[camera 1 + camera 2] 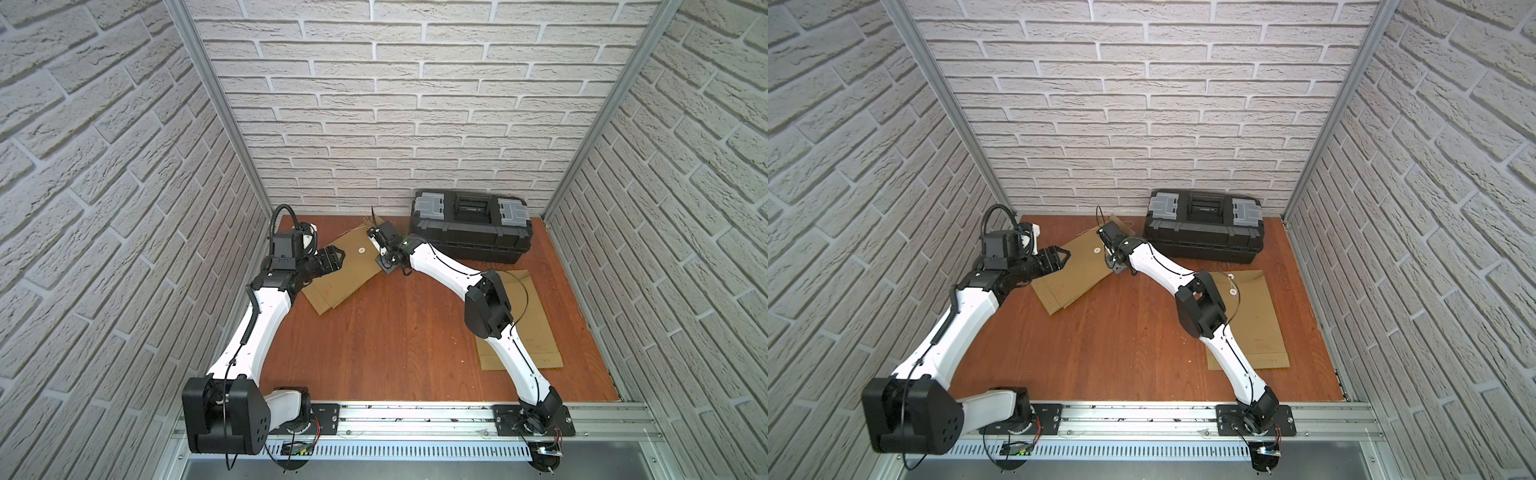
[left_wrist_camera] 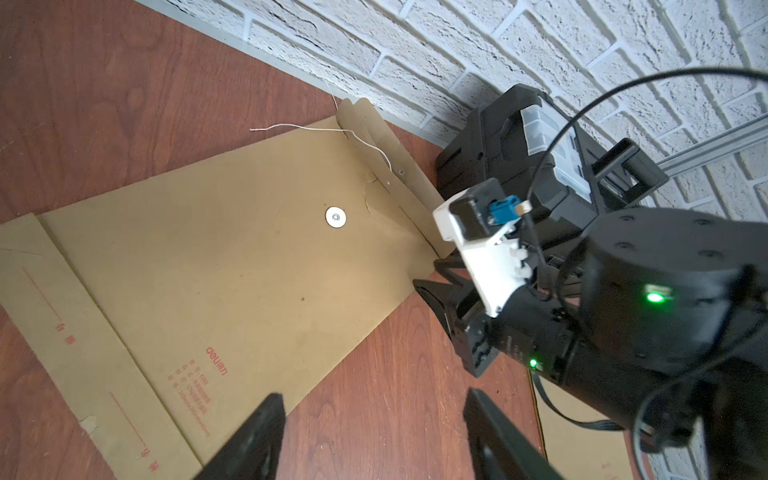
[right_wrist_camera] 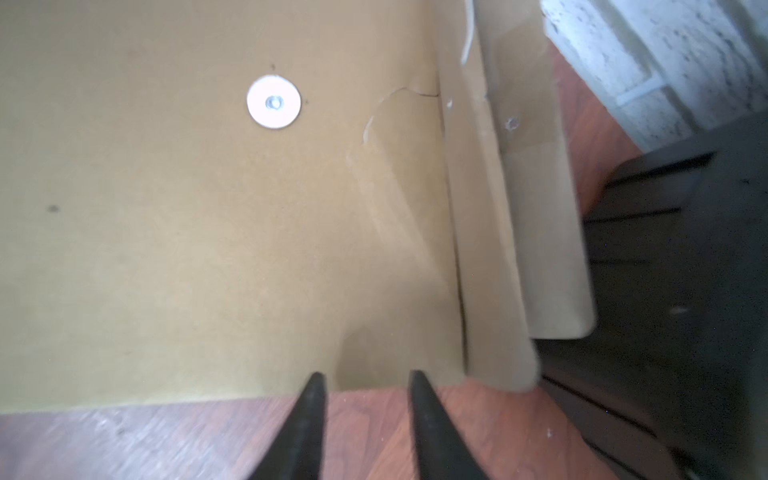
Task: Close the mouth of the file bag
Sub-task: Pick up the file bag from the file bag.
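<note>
One side is nearer: your right end effector, apart and empty, sits just beside the file bag's raised flap, which runs far-left

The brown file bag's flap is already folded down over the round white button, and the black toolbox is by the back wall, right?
Not quite. The flap is not folded down: it stands up, leaving the round white button on the file bag bare, as the left wrist view shows. The black toolbox is by the back wall.
</note>
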Controlling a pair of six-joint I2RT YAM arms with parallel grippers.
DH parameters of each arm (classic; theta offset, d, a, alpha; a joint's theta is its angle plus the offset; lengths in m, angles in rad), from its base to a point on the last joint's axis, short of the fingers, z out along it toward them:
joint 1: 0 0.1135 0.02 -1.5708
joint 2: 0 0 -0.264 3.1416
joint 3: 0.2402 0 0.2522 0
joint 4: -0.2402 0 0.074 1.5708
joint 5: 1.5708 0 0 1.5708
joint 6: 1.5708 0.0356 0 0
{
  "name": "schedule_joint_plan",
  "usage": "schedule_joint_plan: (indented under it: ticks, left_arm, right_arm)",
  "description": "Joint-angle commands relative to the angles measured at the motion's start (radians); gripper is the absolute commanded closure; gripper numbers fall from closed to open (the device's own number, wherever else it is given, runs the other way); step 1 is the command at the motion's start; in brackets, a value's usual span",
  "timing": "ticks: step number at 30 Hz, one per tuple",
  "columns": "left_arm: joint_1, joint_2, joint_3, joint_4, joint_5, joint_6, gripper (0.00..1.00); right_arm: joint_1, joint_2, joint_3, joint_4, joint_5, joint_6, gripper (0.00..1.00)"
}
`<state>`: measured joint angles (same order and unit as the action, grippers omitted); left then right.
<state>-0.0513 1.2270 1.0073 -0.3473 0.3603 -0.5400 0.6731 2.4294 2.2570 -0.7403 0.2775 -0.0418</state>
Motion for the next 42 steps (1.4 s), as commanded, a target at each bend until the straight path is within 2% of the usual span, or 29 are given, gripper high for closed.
schedule_joint_plan:
  ticks: [1, 4, 9, 17, 20, 23, 25, 28, 35, 42]
  left_arm:
    - [0.002, 0.008, -0.041, 0.053, -0.016, -0.005, 0.30]
    - [-0.008, 0.010, -0.049, 0.073, -0.020, -0.006, 0.30]
    - [-0.015, 0.030, -0.018, 0.061, -0.012, 0.005, 0.30]
    - [-0.021, 0.029, -0.021, 0.058, -0.007, 0.004, 0.30]
    - [-0.022, 0.023, -0.021, 0.052, -0.008, 0.005, 0.30]
    - [-0.024, 0.018, -0.015, 0.043, -0.007, 0.006, 0.30]
    - [-0.025, 0.014, -0.015, 0.042, -0.009, 0.006, 0.30]
    - [-0.025, 0.013, -0.015, 0.043, -0.011, 0.005, 0.30]
    - [-0.021, -0.009, 0.009, 0.001, -0.044, 0.027, 0.30]
    - [-0.012, -0.015, 0.058, -0.055, -0.072, 0.066, 0.30]
  right_arm:
    - [-0.018, -0.074, 0.057, -0.033, 0.015, 0.008, 0.45]
    - [-0.031, -0.026, 0.123, -0.078, 0.023, -0.003, 0.38]
    - [-0.050, 0.049, 0.199, -0.078, -0.006, -0.005, 0.33]
    - [-0.065, 0.144, 0.261, -0.038, -0.068, -0.014, 0.38]
    - [-0.075, 0.164, 0.262, -0.021, -0.075, -0.001, 0.43]
    - [-0.071, 0.163, 0.254, -0.018, -0.101, -0.015, 0.68]
    - [-0.061, 0.130, 0.209, 0.011, -0.098, -0.035, 0.82]
    - [-0.037, 0.058, 0.111, 0.073, -0.087, -0.078, 0.97]
    - [0.017, -0.124, -0.079, 0.045, -0.046, -0.143, 0.97]
    - [0.019, -0.430, -0.467, -0.013, -0.096, -0.163, 0.97]
